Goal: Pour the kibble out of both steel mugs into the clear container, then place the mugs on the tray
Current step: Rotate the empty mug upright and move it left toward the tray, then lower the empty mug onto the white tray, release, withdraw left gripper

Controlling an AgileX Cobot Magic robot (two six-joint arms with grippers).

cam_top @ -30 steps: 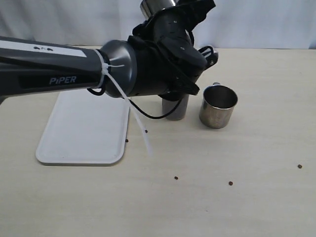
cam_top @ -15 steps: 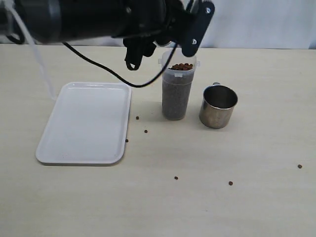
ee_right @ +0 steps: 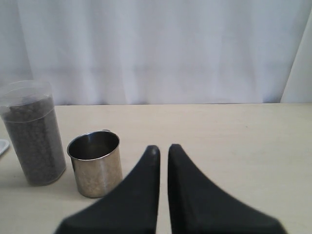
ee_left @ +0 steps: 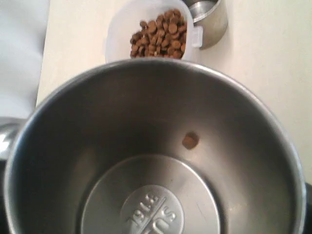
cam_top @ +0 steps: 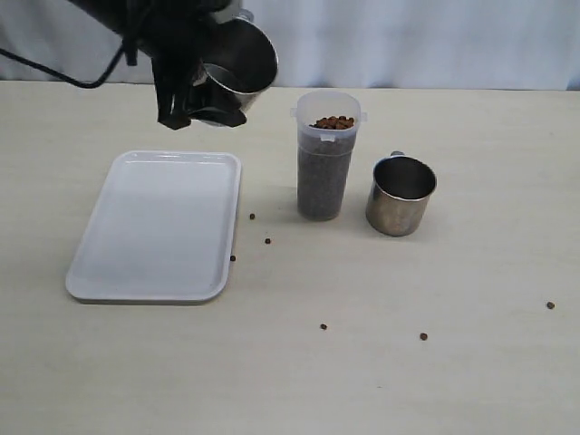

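Exterior view: the left gripper (cam_top: 201, 95) is working in the upper left of the frame, its fingers spread wide around the wall of a short shiny stainless-steel mug (cam_top: 240, 62). The mug is hanging tilted, clear of the table and pictured just above the far right corner of the flat white rectangular plastic tray (cam_top: 145, 292). At centre, the tall translucent plastic container (cam_top: 323, 186) is standing mostly full of small dark-brown kibble pellets (cam_top: 335, 121). The second steel mug (cam_top: 401, 195) is standing upright just right of it, and stray pellets are lying about the pale table (cam_top: 453, 390). Left wrist view: the gripped mug's polished interior (ee_left: 151, 161) is filling the frame, with one pellet (ee_left: 190, 141) sitting on its wall; the fingers are not showing here. Judgement: empty, this mug is handling as light, rigid and slippery, so a firm hold across the wall or at the loop handle is looking advisable. Right wrist view: the right gripper (ee_right: 163, 158) is sitting at lower centre with its black fingers pressed together, holding nothing; the second mug, apparently empty, is standing at lower left.
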